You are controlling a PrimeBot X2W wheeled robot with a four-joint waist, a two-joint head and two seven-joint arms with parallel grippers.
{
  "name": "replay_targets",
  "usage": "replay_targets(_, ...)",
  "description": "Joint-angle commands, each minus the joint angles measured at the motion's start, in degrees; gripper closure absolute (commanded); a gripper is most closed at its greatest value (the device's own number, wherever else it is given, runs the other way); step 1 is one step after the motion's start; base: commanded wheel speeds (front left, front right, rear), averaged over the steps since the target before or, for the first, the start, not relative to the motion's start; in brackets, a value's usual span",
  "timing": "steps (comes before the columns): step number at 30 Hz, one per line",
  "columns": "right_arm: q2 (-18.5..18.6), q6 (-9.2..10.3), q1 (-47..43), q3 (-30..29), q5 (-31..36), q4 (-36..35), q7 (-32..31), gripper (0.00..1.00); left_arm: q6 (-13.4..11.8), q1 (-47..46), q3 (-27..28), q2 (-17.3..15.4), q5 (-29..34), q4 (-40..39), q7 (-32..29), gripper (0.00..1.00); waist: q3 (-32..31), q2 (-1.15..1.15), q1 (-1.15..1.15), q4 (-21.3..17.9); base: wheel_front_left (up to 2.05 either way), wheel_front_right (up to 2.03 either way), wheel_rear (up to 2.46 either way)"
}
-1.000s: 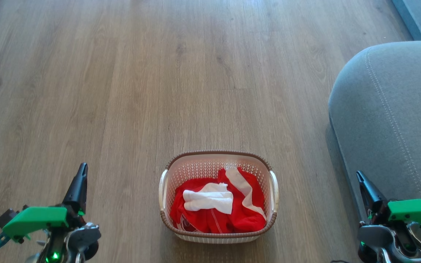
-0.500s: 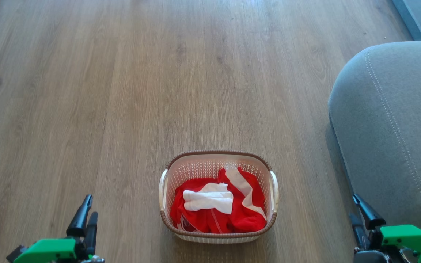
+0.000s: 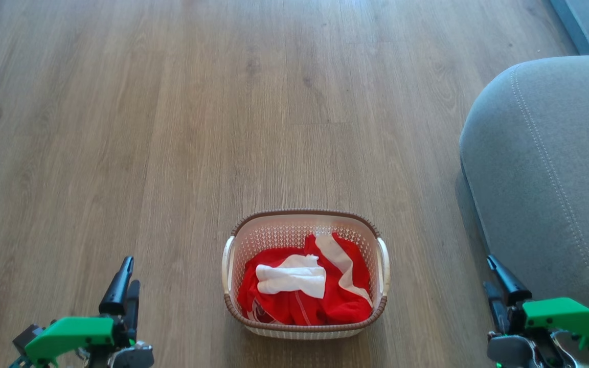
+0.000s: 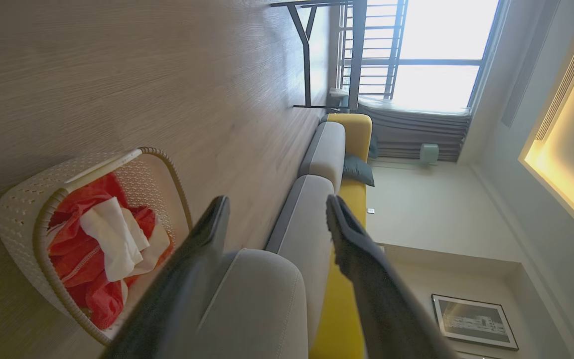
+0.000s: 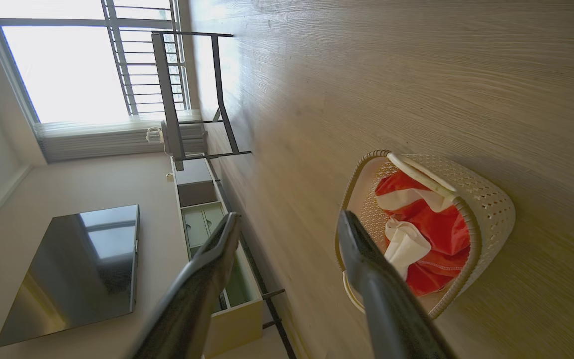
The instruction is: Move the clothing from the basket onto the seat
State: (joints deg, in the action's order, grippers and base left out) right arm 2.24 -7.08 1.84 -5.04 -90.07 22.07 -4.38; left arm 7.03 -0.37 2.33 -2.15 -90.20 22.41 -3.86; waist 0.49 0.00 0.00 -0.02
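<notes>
Closest to the robot, the left gripper hangs low over the floor at the lower left of the head view, its two dark fingers parted with nothing between them; the left wrist view shows the gap plainly. The right gripper hangs at the lower right, just beside the front edge of the seat, and its fingers also stand apart and hold nothing. Between the two arms, a little further out, the basket stands upright on the wooden boards, clear of both grippers and apart from the seat. All the clothing lies inside it: a rumpled red garment fills the bottom, a broad white stripe runs along its right side, and a small white cloth lies folded on top, left of the middle. To the basket's right the grey cushion rises with a rounded corner and a line of pale stitching, and no fabric lies on it. Beyond the basket the boards run on bare. Farthest off, the wrist views show a bright window, a framed picture on a pale wall, and a dark television.
</notes>
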Motion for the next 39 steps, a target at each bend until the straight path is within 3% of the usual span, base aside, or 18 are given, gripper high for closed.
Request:
replay_targets(1, 1.5, -0.06, 3.4, 0.8, 0.9, -1.9, 0.9, 0.00, 0.1, -3.7, -0.2, -0.9, 1.0, -1.4, 0.7, 0.00, 0.0, 0.00, 0.00, 0.0, 0.00, 0.00, 0.00)
replay_targets(18, 4.1, -0.11, 7.3, 5.1, 8.5, -1.4, 4.1, 0.00, 0.1, -6.9, -0.9, -1.1, 11.2, -0.7, 3.4, 0.00, 0.3, 0.00, 0.00, 0.0, 0.00, 0.00, 0.00)
replay_targets(39, 6.3, -0.18, 12.2, 9.8, 25.5, -0.4, 7.8, 0.00, 0.2, -10.3, -1.1, -1.0, 32.6, -0.8, 7.2, 0.00, 0.7, 0.00, 0.00, 0.0, 0.00, 0.00, 0.00)
